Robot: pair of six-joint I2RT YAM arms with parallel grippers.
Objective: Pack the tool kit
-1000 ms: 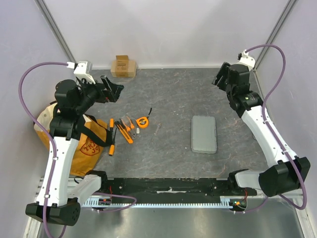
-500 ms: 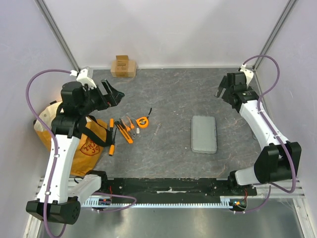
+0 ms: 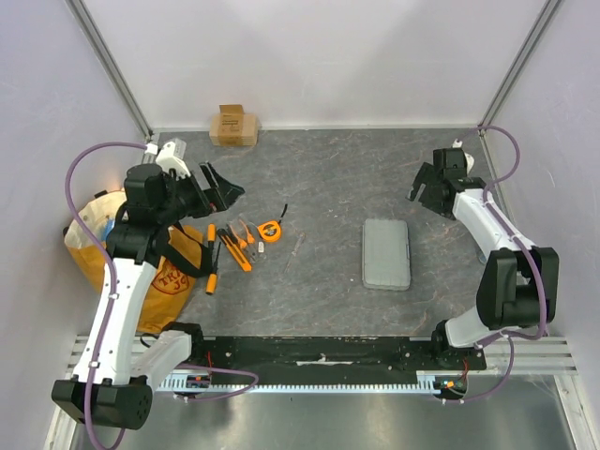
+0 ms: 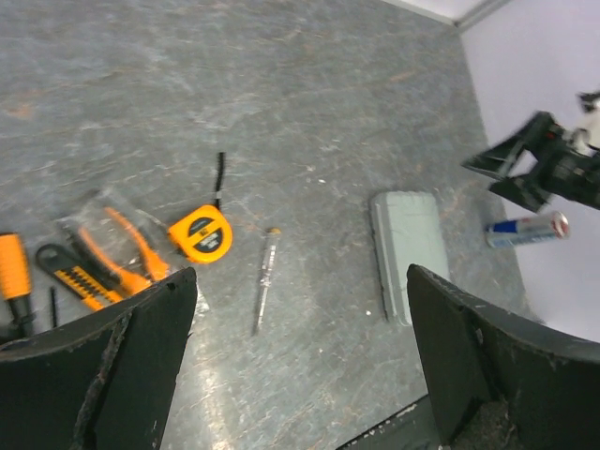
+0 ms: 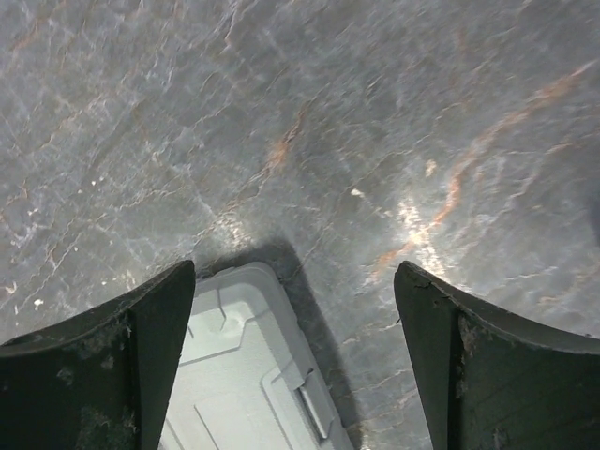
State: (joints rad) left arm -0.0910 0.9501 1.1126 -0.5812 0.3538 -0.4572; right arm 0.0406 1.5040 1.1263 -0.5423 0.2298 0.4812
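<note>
The grey case [image 3: 386, 254] lies flat and closed on the right half of the dark table [image 3: 328, 169], with its long side pointing away from the arm bases. The hand tools are in a loose group on the left half, well apart from the case. The orange tape measure [image 3: 270, 229] is the nearest of the group to the middle. Just beside it on the left are the orange pliers [image 4: 127, 248]. Further left are a striped orange-and-black knife [image 4: 73, 277] and an orange-handled screwdriver [image 3: 211, 232]. One thin screwdriver [image 4: 265, 281] lies alone between the tape measure and the case, touching neither of them.

The left gripper [image 3: 223, 186] is in the air beyond the tool group, on its far-left side. Its fingers [image 4: 103, 370] are spread wide and nothing is between them. The right gripper [image 3: 420, 187] is near the right wall, beyond the far-right corner of the case. Its fingers [image 5: 94, 366] also stand wide apart and carry nothing. In the right wrist view one rounded corner of the case, with a small latch, shows low between the two fingers, and the gripper does not touch it.

A small cardboard box [image 3: 234, 125] stands at the far wall. A yellow-orange bag [image 3: 141, 281] lies at the left edge, partly under the left arm.
</note>
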